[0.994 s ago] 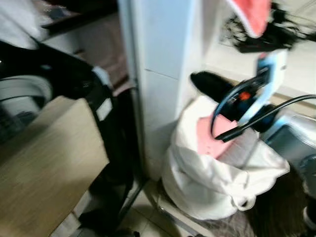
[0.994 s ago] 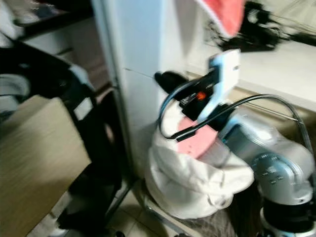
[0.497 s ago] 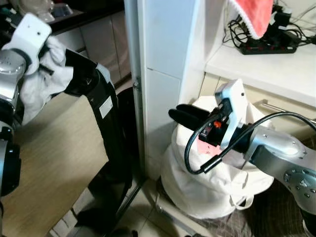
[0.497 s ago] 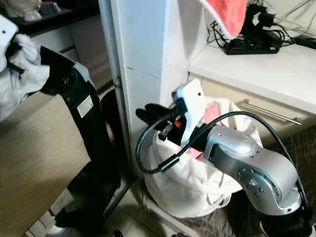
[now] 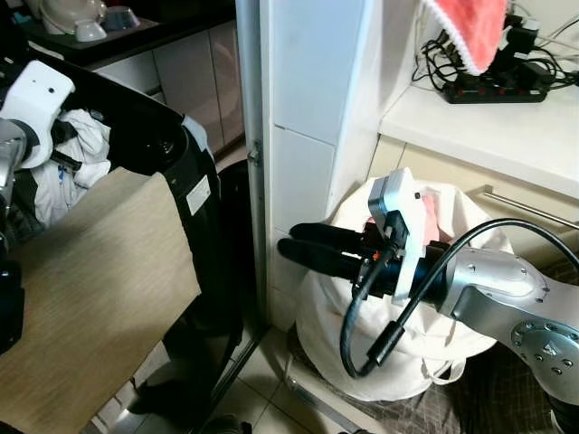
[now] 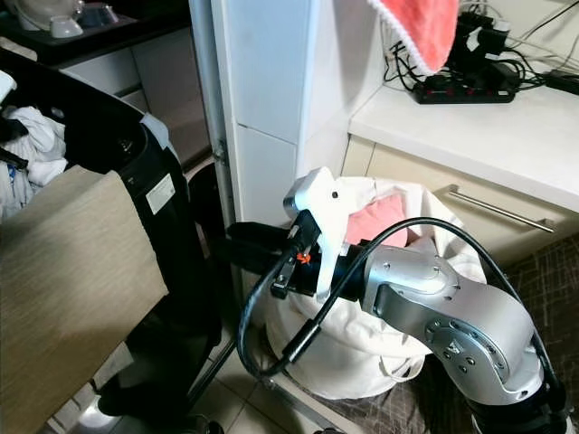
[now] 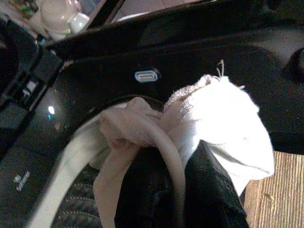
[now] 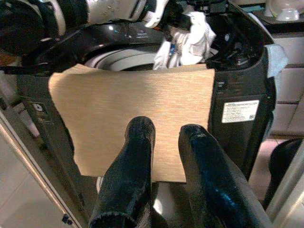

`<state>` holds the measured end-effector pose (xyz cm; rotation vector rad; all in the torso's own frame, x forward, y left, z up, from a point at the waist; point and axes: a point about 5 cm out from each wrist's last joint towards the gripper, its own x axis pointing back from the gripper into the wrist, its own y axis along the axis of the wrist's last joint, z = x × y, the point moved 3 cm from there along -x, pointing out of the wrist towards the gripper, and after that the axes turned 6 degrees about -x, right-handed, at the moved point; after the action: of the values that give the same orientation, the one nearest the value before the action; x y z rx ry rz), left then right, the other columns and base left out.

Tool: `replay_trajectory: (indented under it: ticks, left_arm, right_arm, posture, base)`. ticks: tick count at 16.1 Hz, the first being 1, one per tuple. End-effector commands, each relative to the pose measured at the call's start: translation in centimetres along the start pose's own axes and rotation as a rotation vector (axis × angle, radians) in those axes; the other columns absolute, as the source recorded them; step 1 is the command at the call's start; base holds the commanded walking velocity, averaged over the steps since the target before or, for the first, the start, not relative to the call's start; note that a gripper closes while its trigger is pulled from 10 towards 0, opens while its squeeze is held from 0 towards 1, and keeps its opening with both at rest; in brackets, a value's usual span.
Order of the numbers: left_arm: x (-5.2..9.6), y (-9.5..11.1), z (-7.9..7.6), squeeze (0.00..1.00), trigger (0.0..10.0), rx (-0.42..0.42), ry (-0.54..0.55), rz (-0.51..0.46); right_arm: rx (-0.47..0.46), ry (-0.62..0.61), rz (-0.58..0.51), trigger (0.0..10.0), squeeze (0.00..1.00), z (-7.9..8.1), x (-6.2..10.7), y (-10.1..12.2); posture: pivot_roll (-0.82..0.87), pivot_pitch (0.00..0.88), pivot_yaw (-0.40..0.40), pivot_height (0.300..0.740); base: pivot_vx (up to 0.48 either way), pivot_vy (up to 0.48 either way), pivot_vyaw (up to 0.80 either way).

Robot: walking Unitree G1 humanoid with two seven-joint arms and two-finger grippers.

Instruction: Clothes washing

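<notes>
A: Left gripper (image 7: 190,190): black fingers clamped on a crumpled white cloth garment (image 7: 223,128), held over the grey drum mouth of the black top-loading washing machine (image 8: 237,71), presumably so a release drops it inside.

B: Right gripper (image 8: 173,175)?

A: Empty, fingers slightly parted, pointing at the machine from beside the white fabric laundry bag (image 5: 398,353). A pink cloth (image 6: 380,221) sits in the bag, probably the next load.

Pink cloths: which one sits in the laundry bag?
The paler pink cloth inside the white laundry bag; the brighter coral towel hangs above the counter.
</notes>
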<state>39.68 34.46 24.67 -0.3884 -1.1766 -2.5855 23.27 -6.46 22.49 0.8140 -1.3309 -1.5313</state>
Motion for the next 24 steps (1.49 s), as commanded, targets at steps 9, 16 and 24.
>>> replay_trajectory:
  ticks: [9, 16, 24]
  left_arm:
    - [0.5, -0.1, 0.7, 1.00, 10.0, -0.027, -0.015, 0.015]
    - [1.4, -2.3, 2.3, 1.00, 10.0, -0.106, 0.023, 0.124]
    - [0.0, 4.3, -1.3, 0.00, 10.0, 0.298, -0.094, -0.274]
  right_arm:
    - [0.023, 0.025, -0.038, 10.0, 0.00, 0.0, 0.0, 0.9]
    - [0.047, -0.011, 0.004, 10.0, 0.00, -0.9, -0.2, 0.4]
    - [0.134, -0.312, -0.110, 10.0, 0.00, -4.2, 0.1, 1.7]
  posture:
    - [-0.07, 0.000, 0.021, 0.740]
    - [-0.06, 0.000, 0.013, 0.740]
    - [-0.07, 0.000, 0.021, 0.740]
  base:
    - [0.000, 0.000, 0.00]
    - [0.000, 0.000, 0.00]
    - [0.000, 0.000, 0.00]
